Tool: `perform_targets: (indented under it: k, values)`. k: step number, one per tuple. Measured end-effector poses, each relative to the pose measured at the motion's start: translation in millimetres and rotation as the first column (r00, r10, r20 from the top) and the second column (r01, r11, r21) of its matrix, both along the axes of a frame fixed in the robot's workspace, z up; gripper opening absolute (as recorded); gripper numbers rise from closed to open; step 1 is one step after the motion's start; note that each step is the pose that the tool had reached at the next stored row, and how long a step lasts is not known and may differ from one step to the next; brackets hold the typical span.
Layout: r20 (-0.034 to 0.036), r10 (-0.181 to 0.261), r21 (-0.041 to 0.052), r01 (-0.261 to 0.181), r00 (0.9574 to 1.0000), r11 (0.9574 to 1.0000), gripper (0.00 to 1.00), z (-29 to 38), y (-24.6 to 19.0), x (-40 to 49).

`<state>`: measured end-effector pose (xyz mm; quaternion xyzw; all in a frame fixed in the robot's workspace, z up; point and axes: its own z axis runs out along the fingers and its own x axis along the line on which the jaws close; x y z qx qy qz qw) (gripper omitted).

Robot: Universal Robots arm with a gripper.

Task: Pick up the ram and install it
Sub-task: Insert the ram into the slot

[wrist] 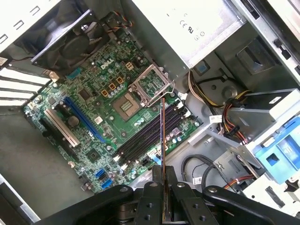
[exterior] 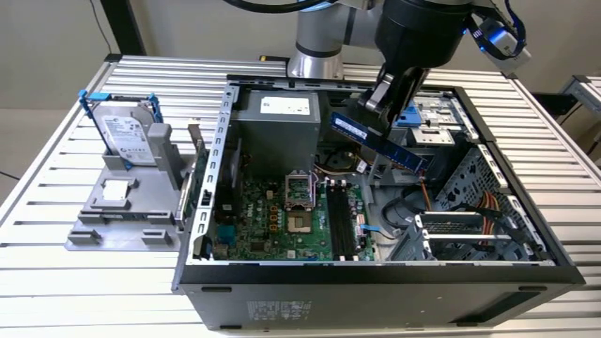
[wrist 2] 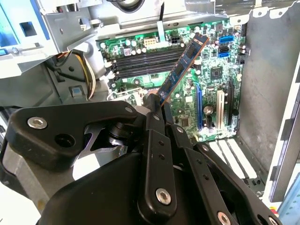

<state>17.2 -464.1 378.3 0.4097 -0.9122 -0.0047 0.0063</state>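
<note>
I see the ram (exterior: 378,141), a thin dark blue stick with a pale label, tilted in mid-air above the motherboard (exterior: 272,225), not yet seated.

table (exterior: 75,296): ribbed aluminium slats | wall (exterior: 47,42): plain beige | light: even

Exterior view: raised, at middle distance, looking obliquely down into the open computer case (exterior: 376,273) on the slatted table (exterior: 56,282). Both wrist views: close, from opposite sides of the gripper (wrist 2: 157,101) (wrist: 161,169), looking down past it. Shared ground: the motherboard (exterior: 272,225) (wrist 2: 215,70) (wrist: 93,108).
</note>
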Motion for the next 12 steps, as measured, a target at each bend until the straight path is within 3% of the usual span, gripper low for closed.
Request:
perform_targets:
  k: [5, 12]
  values:
    - [0.0, -0.01, 0.0, 0.01, 1.0, 1.0, 0.0, 0.0, 0.0, 0.0]
    - [0.0, -0.067, 0.0, 0.067, 0.9977, 0.9977, 0.0, 0.0, 0.0, 0.0]
